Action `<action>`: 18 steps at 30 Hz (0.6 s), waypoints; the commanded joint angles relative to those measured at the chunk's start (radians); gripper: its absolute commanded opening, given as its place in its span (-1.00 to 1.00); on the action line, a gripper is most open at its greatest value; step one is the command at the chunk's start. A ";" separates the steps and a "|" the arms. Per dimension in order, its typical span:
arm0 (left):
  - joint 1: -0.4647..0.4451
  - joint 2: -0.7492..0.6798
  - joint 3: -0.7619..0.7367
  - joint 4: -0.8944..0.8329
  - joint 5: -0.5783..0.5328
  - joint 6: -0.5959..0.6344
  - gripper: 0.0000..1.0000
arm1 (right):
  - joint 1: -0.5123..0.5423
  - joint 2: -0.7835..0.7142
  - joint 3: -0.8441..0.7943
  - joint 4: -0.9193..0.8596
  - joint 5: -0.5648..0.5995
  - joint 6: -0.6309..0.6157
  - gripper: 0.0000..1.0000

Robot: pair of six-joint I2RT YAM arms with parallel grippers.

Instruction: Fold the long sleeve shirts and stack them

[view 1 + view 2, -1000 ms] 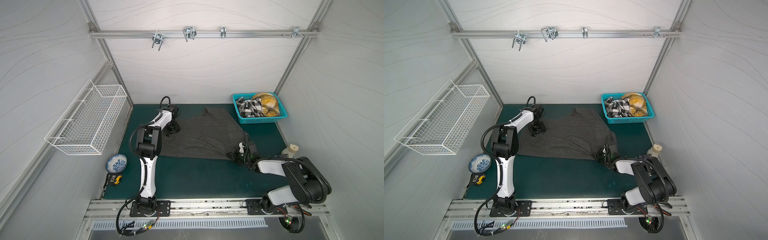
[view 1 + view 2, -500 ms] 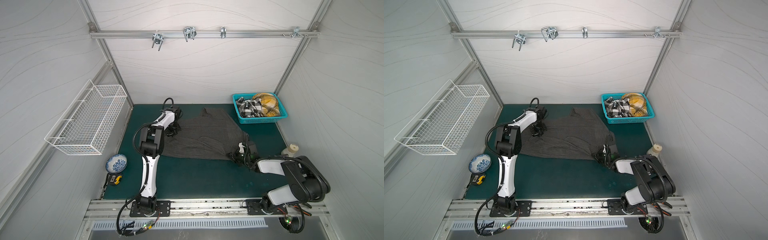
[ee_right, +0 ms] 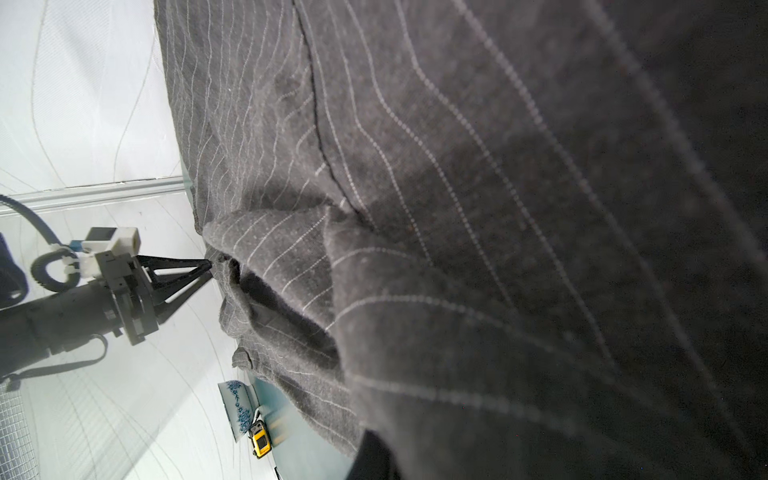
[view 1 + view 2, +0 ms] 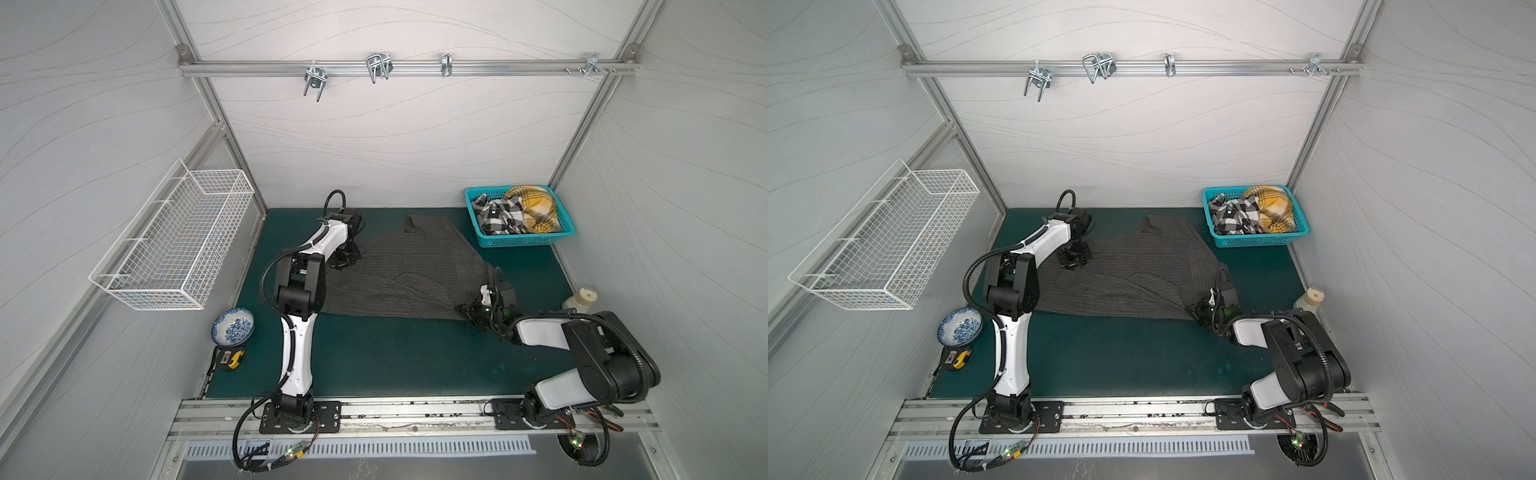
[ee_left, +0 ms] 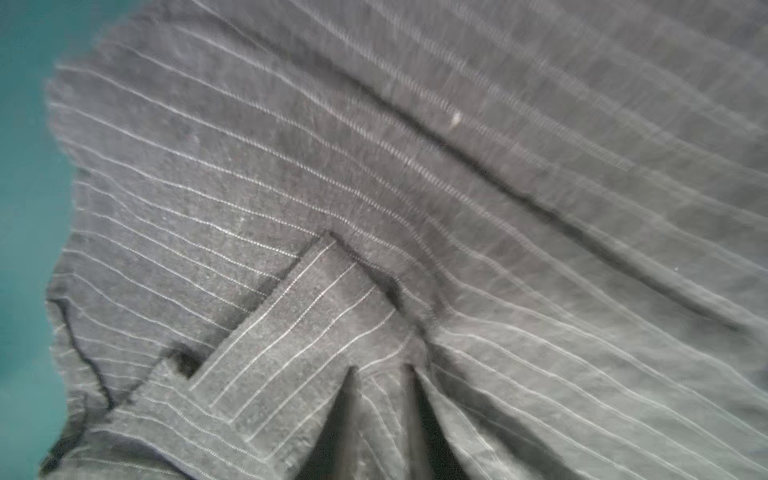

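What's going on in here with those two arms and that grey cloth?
A robot is handling a charcoal pinstriped shirt spread on the green mat. The right gripper is shut on its near-right corner; the left gripper pinches its left edge. A checked shirt and a mustard plaid shirt sit crumpled in the teal basket.

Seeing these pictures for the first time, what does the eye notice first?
The grey pinstriped shirt lies spread across the middle of the green mat, with the left arm and right arm at its ends. At the back right, a turquoise basket holds a checked shirt and a yellow plaid shirt.
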State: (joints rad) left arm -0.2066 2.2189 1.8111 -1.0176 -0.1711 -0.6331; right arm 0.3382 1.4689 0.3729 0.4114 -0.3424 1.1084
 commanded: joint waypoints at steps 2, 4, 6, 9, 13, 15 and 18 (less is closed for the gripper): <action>-0.004 0.022 0.000 -0.011 0.002 -0.016 -0.19 | -0.007 0.003 -0.009 0.007 -0.005 0.010 -1.00; -0.004 0.027 0.003 -0.003 0.006 -0.014 -0.18 | -0.007 0.011 -0.011 0.014 -0.010 0.011 -1.00; -0.004 0.031 0.009 0.000 0.009 -0.016 -0.24 | -0.006 0.020 -0.012 0.026 -0.014 0.014 -1.00; -0.005 0.038 0.016 0.009 0.030 -0.022 -0.25 | -0.006 0.028 -0.012 0.033 -0.017 0.015 -1.00; -0.013 0.056 0.027 0.008 0.037 -0.024 -0.31 | -0.006 0.030 -0.012 0.038 -0.017 0.016 -1.00; -0.017 0.065 0.027 0.005 0.038 -0.024 -0.33 | -0.007 0.031 -0.011 0.039 -0.019 0.016 -1.00; -0.019 0.071 0.026 0.007 0.041 -0.029 -0.79 | -0.006 0.030 -0.012 0.038 -0.017 0.016 -1.00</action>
State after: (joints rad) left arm -0.2180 2.2593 1.8072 -1.0122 -0.1375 -0.6468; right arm 0.3378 1.4902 0.3729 0.4370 -0.3553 1.1103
